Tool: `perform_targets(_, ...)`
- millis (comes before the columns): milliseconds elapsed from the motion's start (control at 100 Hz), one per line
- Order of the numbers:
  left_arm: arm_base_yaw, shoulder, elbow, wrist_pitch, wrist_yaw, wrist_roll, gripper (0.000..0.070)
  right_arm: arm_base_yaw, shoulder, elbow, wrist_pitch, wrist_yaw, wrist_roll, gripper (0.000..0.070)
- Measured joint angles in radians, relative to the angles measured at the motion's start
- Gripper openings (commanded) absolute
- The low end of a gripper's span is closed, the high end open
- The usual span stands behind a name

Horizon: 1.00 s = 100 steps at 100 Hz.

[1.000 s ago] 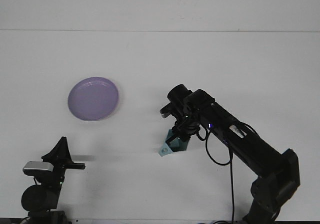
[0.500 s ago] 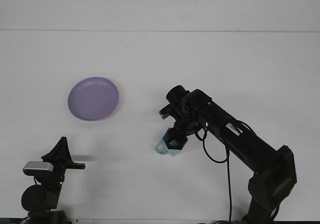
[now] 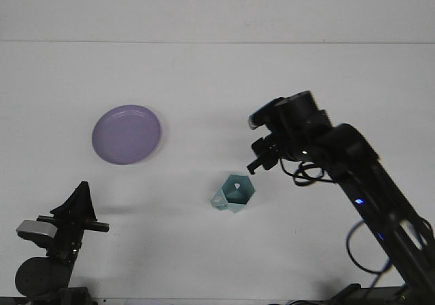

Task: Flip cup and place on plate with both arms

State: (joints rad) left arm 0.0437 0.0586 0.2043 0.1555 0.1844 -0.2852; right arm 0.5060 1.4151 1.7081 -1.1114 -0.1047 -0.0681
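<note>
**Right arm lifts off the cup; cup left standing on the table**

Since half a second ago the right gripper point(image 3: 261, 161) has come away from the teal cup point(image 3: 234, 195) and pulled up and to the right; it now hangs just above and right of the cup, clear of it. Its dark fingers point down toward the table, and whether they stand apart or together cannot be told from this view. The cup has stayed where it was, sitting on the white table point(image 3: 204, 74) with its open mouth facing up, a small handle on its left side.

The purple plate point(image 3: 127, 134) lies well apart from the cup, up and to the left, with nothing on it. The left gripper point(image 3: 76, 208) sits low at the bottom left corner, higher than before; its fingers are too dark to read.

The table is plain white and bare of clutter, meeting a pale wall along 1 straight line at the far edge. Black cables loop beside the right arm.
</note>
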Motion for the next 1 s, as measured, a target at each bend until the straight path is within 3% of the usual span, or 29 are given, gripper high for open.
perform_targets(140, 0.000, 0.143, 0.141, -0.050, 0.089, -0.028, 0.0013, -0.032, -0.222, -0.125, 0.179, 0.029, -0.003, 0.0000)
perform_targets(310, -0.036, 0.396, 0.363, -0.078, 0.259, -0.028, 0.0012, -0.060, -0.507, -0.427, 0.380, 0.083, -0.003, 0.0000)
perform_targets(430, -0.109, 0.589, 0.526, -0.136, 0.323, -0.004, 0.0012, -0.074, -0.699, -0.639, 0.481, 0.111, -0.003, 0.0000)
perform_targets(710, -0.390, 1.016, 0.951, -0.494, 0.311, 0.196, 0.0013, -0.074, -1.049, -0.966, 0.528, 0.183, 0.032, 0.0000)
perform_targets(860, -0.507, 1.221, 1.199, -0.692, 0.254, 0.295, 0.0016, -0.074, -1.160, -1.033, 0.513, 0.197, 0.068, 0.0000)
perform_targets(1000, -0.572, 1.384, 1.355, -0.824, 0.241, 0.344, 0.0032, -0.074, -1.187, -1.035, 0.478, 0.230, 0.083, 0.0000)
